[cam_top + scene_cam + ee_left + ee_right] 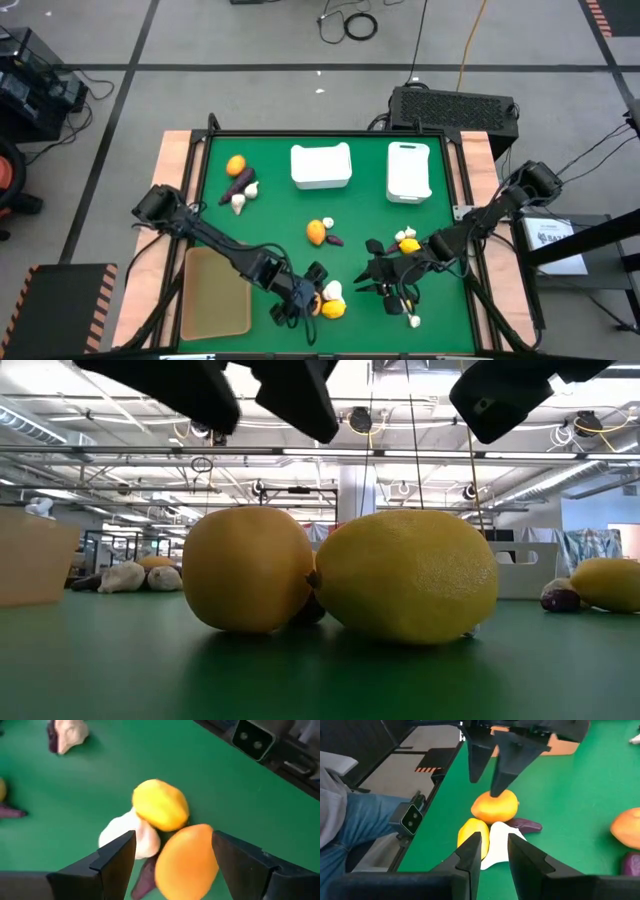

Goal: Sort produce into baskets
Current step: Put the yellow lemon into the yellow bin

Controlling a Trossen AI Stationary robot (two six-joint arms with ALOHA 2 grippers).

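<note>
A cluster lies near the table's near edge: an orange fruit (pixel 187 860), a yellow lemon (pixel 160 804), a white garlic bulb (pixel 130 832) and a purple eggplant piece (pixel 142 880). My left gripper (pixel 172 852) is open and hovers just above the orange fruit (pixel 248 570), one finger on either side of it, without touching it. My right gripper (pixel 495 852) is open by a narrow gap and empty. It is a little to the right of the cluster (pixel 332 302) and points toward it.
The tan tray (pixel 215 293) lies at the near left; the white squarish bin (pixel 320 165) and the narrower white bin (pixel 408 170) stand at the far side. More produce lies at the far left (pixel 238 182), centre (pixel 318 232) and right (pixel 408 243). A seated person (pixel 350 820) is beyond the near edge.
</note>
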